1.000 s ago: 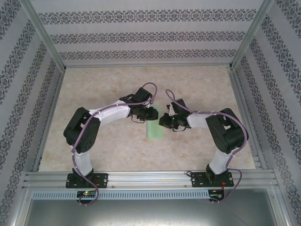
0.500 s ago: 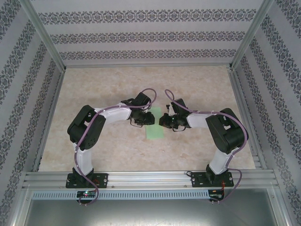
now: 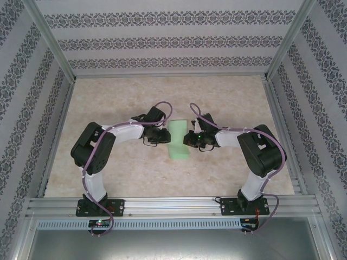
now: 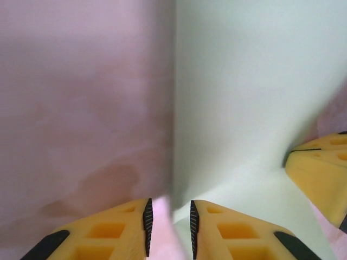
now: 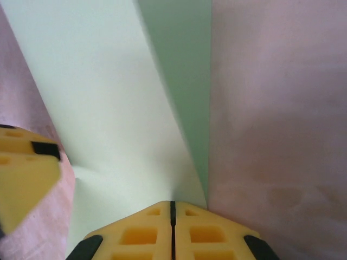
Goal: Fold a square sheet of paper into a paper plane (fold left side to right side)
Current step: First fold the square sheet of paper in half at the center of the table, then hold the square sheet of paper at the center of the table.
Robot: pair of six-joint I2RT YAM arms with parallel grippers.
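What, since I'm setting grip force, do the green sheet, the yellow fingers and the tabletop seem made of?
Sheet: thin matte paper, holding a sharp crease. Fingers: likely hard moulded plastic, with pocketed hollows; the dark ribbed tip faces look rubbery. Tabletop: smooth, mottled beige stone pattern, possibly laminate; cannot tell.

no readable text, no labels, no numbers, no signs

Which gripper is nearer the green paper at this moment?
Right. The right gripper is shut on the right edge of the paper; the left gripper sits at its left edge, jaws slightly apart.
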